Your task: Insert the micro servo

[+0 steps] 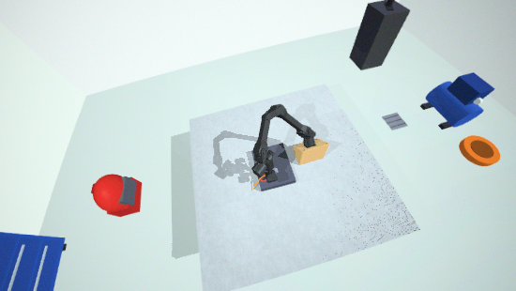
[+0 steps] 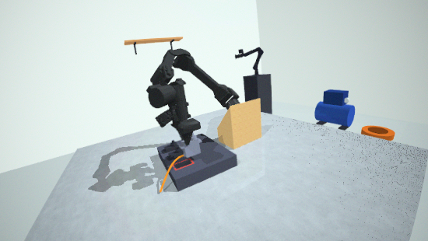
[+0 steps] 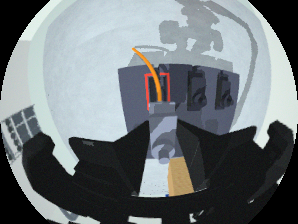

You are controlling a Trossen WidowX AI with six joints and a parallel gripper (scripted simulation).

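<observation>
Servo [image 2: 191, 148], grey micro type, pinched between the gripper [image 2: 187, 141] fingers and held upright just above the deck [image 2: 210, 161], close to the red-outlined pocket [image 2: 183, 163]. Wrist view: servo body [image 3: 161, 129] hangs directly in line w/ the pocket outline [image 3: 157, 90], lower edge near it; whether it touches the deck cannot be told. Orange cable [image 2: 168, 175] arcs from the servo across the pocket area and over the deck's near edge, its free end down on the mat [image 2: 272, 186]; not in the side notch as far as can be seen.

Deck: dark slab w/ other dark servo-like parts [image 2: 171, 149] already seated beside the marked pocket. Arm [image 2: 202, 78] reaches over from its tan base block [image 2: 240, 123], wrist pointing steeply down.

Progress (judged): pickup and carry done, servo roughly over target. Left: fine alignment, lowering until both ears sit flat w/ shaft up, routing cable into notch, release, retreat. Approx. mid-task; insertion is the critical part.

Surroundings: blue compressor tank [image 2: 335, 113], orange ring [image 2: 377, 132], dark pedestal w/ 2nd small arm [image 2: 257, 91], wall shelf [image 2: 153, 40]; all well apart from the deck.
</observation>
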